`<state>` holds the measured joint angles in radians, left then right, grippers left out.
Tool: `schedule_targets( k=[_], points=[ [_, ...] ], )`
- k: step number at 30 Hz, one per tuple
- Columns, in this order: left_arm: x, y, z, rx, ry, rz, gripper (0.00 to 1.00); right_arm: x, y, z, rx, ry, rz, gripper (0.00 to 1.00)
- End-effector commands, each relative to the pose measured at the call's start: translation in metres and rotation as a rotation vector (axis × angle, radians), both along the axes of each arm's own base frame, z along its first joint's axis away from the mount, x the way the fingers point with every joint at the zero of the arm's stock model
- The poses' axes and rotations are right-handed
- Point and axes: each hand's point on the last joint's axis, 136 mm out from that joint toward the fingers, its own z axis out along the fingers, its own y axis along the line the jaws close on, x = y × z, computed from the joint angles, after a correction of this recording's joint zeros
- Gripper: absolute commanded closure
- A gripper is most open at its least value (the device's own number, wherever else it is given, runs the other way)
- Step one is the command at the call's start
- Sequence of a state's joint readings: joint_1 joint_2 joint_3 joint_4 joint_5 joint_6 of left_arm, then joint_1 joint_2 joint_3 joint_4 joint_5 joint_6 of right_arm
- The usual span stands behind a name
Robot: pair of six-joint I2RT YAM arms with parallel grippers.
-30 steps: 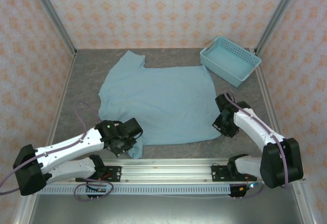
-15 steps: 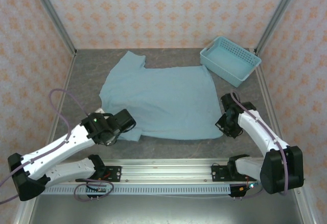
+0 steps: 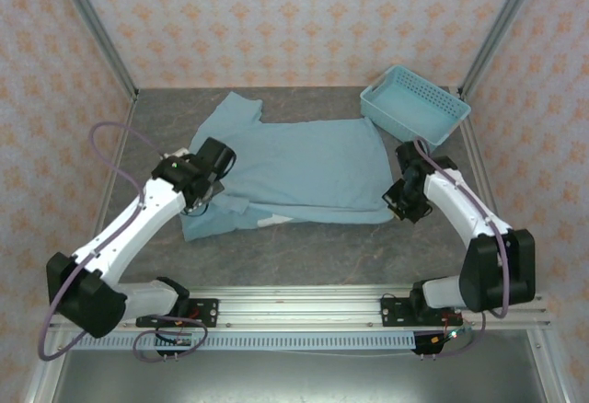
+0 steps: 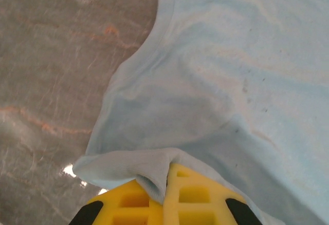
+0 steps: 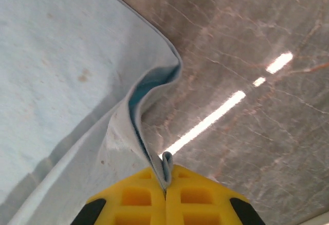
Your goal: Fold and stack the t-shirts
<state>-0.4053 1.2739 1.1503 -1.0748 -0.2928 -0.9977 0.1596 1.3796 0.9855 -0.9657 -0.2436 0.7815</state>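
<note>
Wrist cameras show t-shirt [image 4: 216, 81] pinched in left hand [image 4: 167, 184], right hand [image 5: 165, 184].

Grey marbled surface [image 3: 322, 256] carries one light blue t-shirt [image 3: 304, 168] spread across its middle, and a light blue lattice basket [image 3: 414, 109] at the far right corner.

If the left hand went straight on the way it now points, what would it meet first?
Probably the light blue cloth t-shirt whose edge the left hand pinches: its spread fabric lies straight ahead; depth is unclear.
</note>
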Motion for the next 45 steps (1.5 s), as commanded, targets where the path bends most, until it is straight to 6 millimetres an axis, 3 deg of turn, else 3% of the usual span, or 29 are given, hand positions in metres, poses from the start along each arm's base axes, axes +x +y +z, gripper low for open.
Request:
schedule_targets(
  k=[1,11,20,36,42,43,45],
  points=[
    [0.028,0.003,0.007,0.065,0.021,-0.113,1.0,0.025,-0.003,0.006,-0.017,-0.038,-0.045,1.0],
    [0.072,0.006,-0.014,0.128,0.084,-0.18,1.0,0.074,-0.003,-0.003,-0.042,-0.038,-0.086,1.0],
    [0.108,0.007,-0.018,0.171,0.096,-0.205,1.0,0.094,-0.004,-0.018,-0.051,-0.021,-0.151,1.0],
    [0.128,0.026,-0.037,0.211,0.169,-0.168,1.0,0.124,-0.005,-0.03,-0.042,-0.043,-0.272,1.0],
    [0.138,0.028,-0.05,0.19,0.196,-0.163,1.0,0.149,-0.002,-0.031,-0.009,-0.118,-0.308,1.0],
    [0.14,0.029,-0.051,0.183,0.2,-0.16,1.0,0.154,-0.003,-0.03,-0.004,-0.133,-0.319,0.96],
    [0.143,0.031,-0.055,0.165,0.21,-0.155,1.0,0.167,-0.003,-0.023,0.021,-0.2,-0.329,0.73]
  ],
)
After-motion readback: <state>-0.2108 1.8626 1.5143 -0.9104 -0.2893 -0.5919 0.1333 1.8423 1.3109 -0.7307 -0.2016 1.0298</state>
